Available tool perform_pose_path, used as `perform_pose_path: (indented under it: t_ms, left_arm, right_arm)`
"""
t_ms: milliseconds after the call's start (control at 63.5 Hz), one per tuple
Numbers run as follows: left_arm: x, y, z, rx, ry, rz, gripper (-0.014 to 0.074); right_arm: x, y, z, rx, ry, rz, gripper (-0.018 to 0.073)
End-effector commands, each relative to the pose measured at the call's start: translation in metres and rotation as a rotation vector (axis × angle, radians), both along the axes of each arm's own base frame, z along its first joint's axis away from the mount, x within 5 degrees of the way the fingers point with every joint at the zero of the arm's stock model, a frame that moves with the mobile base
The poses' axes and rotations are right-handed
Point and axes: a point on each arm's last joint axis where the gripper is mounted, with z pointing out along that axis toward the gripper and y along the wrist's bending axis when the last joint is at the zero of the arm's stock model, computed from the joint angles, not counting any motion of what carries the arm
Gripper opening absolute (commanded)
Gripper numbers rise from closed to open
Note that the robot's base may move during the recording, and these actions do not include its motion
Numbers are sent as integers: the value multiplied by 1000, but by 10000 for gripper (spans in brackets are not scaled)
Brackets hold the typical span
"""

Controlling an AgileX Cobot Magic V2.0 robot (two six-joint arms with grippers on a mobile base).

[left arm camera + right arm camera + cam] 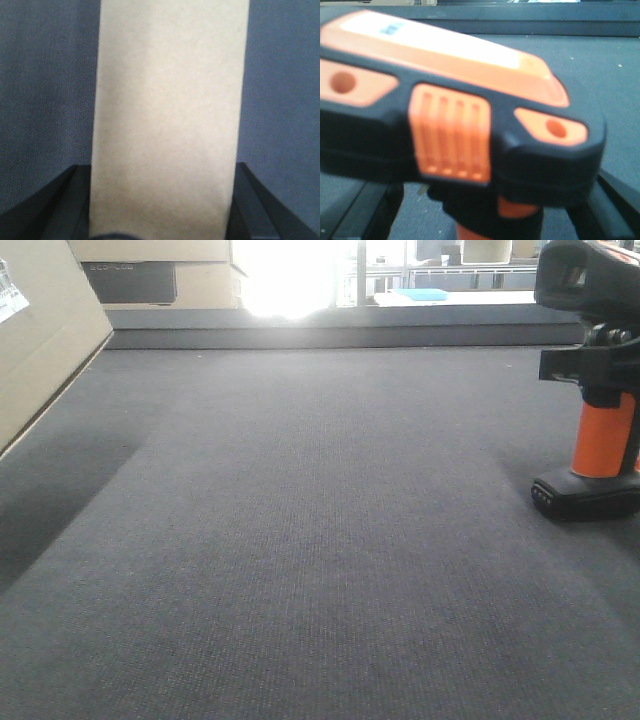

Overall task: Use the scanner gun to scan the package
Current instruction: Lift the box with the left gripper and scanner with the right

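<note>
The package (40, 340), a tan cardboard box with a white label (10, 290) on it, leans tilted at the left edge of the front view. In the left wrist view the package (170, 100) fills the space between my left gripper (161, 167), whose black fingers (75, 200) press both its sides. The scanner gun (603, 430) stands upright at the right, with its black foot on the grey carpet. My right gripper (590, 365) sits at the top of its orange handle. In the right wrist view the scanner gun (450, 100) looms close. The right gripper (490, 195) straddles the handle, carpet showing on both sides.
Pale boxes with a dark panel (150, 275) stand at the back left behind a low dark ledge (340, 332). Strong glare comes through the window behind them. A white surface with a blue item (425, 295) lies beyond the ledge. Grey carpet (320, 540) covers the table.
</note>
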Motion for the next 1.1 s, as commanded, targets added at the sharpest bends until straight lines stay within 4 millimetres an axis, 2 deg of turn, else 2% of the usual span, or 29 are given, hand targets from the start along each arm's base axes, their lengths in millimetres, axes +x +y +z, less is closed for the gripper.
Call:
perform_pose_path:
  t_ms: [0,331,410,772,1087]
  left_arm:
    - [0,0,3,-9,-26,1,285]
    - [0,0,3,-9,-24,1,285]
    - [0,0,3,-9,-24,1,285]
    - [-1,0,3,-9,-20,1,285]
    - [-1,-1,3,-15,-9,-2,285]
  right_arm:
    - [3,-1,5,6,-66,-13,528]
    - [4,-3,7,34,-77,-44,524]
    - [4,-3,6,34,-71,-44,493]
    - [4,-3,4,33,-54,-42,204]
    - [4,-3,8,33,-96,-44,183]
